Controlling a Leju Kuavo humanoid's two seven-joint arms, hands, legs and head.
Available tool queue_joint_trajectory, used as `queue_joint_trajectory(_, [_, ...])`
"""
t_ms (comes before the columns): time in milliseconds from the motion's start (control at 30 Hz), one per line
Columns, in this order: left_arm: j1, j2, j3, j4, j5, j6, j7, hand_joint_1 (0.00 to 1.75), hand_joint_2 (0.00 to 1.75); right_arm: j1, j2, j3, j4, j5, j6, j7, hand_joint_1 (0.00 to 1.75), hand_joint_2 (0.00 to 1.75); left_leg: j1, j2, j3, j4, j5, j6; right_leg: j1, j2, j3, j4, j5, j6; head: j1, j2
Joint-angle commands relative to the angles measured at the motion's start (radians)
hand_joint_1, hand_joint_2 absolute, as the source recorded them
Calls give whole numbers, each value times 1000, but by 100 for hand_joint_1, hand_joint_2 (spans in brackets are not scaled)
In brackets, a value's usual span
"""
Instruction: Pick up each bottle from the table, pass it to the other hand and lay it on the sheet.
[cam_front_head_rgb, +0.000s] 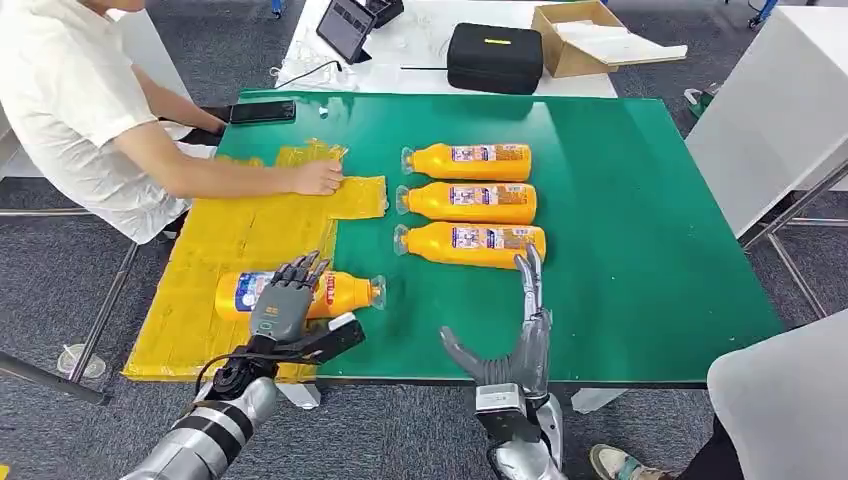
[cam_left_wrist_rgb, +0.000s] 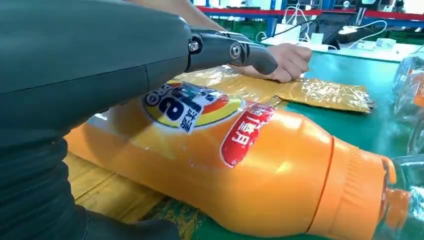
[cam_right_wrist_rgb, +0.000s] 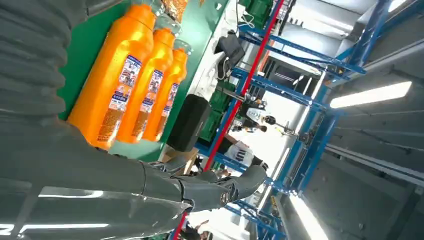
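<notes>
Nearest in the head view, the right hand stands upright at the bench's near edge, fingers straight and spread, thumb out to the side, holding nothing. Its fingertips reach up beside the closest of three orange bottles lying in a row on the green top, caps toward the sheet. Over on the other side, the left hand rests on top of a fourth bottle, which lies partly on the yellow sheet with its cap end out over the green. Fingers drape across its label; whether they grip it or merely rest there I cannot tell from here. A person's hand presses the sheet flat at its far edge.

From the left wrist, that bottle lies on its side, body on the sheet, and at least one dark finger extends straight above it rather than curling round, so the hold looks loose or released.

From the right wrist, the row of three lies just beyond the open fingers.

My reading: this bottle is being laid down, the placing step nearly finished. Next calls for the left hand to lift clear without rolling it, then the right hand to close on the nearest bottle in the row
</notes>
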Motion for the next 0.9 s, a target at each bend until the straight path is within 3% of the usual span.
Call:
queue_joint_trajectory(33, [-9,6,-28,31,-2,-7,2,0,175,-11,-12,-8,33,-3,0,0,0,175,0,1,1,-1,0,1,0,0,1,0,0,-1,0,0])
queue_joint_trajectory(233, [20,-1,-12,-17,29,36,-36,0,175,-1,-9,-24,27,22,0,0,0,175,0,2,2,-1,0,1,0,0,1,-1,0,-1,0,0])
queue_joint_trajectory(367, [199,-41,47,-324,280,13,-219,0,175,38,-6,-53,-21,40,0,0,0,175,-1,2,3,-1,-1,2,0,0,3,-1,-1,-1,0,0])
queue_joint_trajectory(500, [327,-67,31,-574,454,-16,-284,0,175,53,-9,-50,-19,53,0,0,0,175,-1,1,0,0,-2,2,-1,-1,0,0,-2,0,0,0])
queue_joint_trajectory(567, [341,-66,22,-616,463,-8,-284,0,175,60,-8,-54,-22,58,0,0,0,175,-1,3,-1,1,-3,2,-1,1,-2,1,-2,-1,0,0])
queue_joint_trajectory(667, [352,-56,-40,-679,344,124,-260,0,175,50,-16,-30,-17,69,0,0,0,175,-1,2,-5,1,-2,2,-1,0,-6,0,-1,-1,0,0])
queue_joint_trajectory(733, [363,-63,-55,-705,366,110,-231,0,175,41,-17,-31,19,61,0,0,0,175,-1,1,-7,1,-2,2,0,-1,-7,1,-1,-1,0,0])
queue_joint_trajectory(767, [391,-71,-65,-747,464,65,-226,0,175,28,-22,-56,101,112,25,15,0,175,-1,2,-7,0,-1,1,0,0,-8,0,0,0,0,0])
queue_joint_trajectory(900, [432,-80,-74,-791,600,18,-199,0,175,35,-48,-164,141,250,2,24,0,175,-1,2,-4,-1,-2,2,0,-1,-5,-2,-1,0,0,0])
